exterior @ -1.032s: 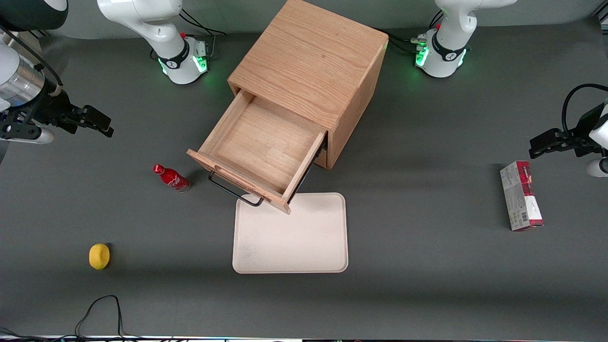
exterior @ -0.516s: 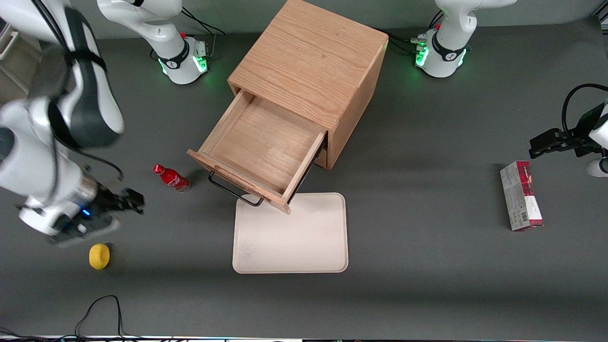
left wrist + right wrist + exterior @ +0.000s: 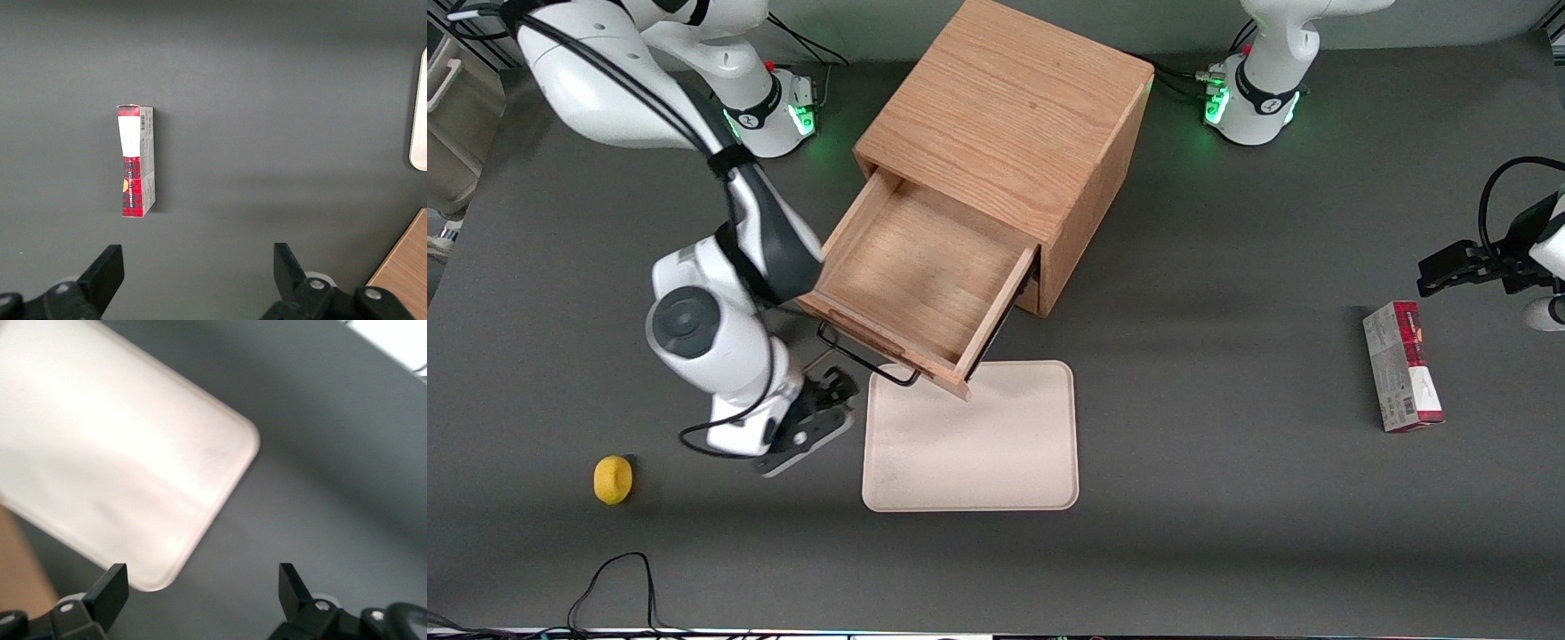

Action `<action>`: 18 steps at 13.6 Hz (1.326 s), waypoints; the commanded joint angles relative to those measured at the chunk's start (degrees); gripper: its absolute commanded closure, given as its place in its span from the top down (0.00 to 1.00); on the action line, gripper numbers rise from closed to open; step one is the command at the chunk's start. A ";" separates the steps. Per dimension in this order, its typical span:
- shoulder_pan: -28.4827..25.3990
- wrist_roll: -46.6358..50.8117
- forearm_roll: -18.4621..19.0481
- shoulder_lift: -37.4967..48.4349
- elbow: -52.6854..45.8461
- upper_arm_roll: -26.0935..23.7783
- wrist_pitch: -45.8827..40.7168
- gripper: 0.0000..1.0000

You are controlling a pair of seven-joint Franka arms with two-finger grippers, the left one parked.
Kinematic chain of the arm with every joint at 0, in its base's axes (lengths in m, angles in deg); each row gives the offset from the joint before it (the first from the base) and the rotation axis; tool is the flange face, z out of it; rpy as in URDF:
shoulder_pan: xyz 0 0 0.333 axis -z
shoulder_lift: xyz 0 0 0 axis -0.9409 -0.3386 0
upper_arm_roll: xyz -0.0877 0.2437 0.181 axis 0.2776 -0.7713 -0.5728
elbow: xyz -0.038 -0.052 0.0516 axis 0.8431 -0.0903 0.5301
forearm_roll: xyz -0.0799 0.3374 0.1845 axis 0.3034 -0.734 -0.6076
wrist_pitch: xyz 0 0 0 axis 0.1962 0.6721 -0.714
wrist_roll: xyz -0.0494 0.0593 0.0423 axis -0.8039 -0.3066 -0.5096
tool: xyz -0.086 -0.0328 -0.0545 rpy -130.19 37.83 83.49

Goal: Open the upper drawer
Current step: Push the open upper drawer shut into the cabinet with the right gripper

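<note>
Pincer (image 3: 834, 388) hangs spread and empty over the dark grey table (image 3: 1227, 498), beside the cream plastic tray (image 3: 969, 444). Light oak upper drawer (image 3: 916, 276) stands pulled out above the tray's edge. Risk: the arm's elbow, close against the drawer front, could knock it. Count: one yellow lemon (image 3: 613, 479), one tray, one red-and-white carton (image 3: 1402, 365).

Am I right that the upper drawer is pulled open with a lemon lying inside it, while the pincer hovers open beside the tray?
Not quite: the upper drawer is open but empty, as the front view shows. The lemon lies on the table toward the working arm's end. The pincer is indeed open beside the tray.
</note>
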 commanded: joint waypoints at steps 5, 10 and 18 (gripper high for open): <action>-1.43 19.27 6.51 6.63 11.38 -12.26 -5.06 1.00; -1.71 24.13 6.78 8.04 10.85 -18.34 -12.01 1.00; 1.80 8.52 -1.35 16.82 7.08 -18.08 -21.06 1.00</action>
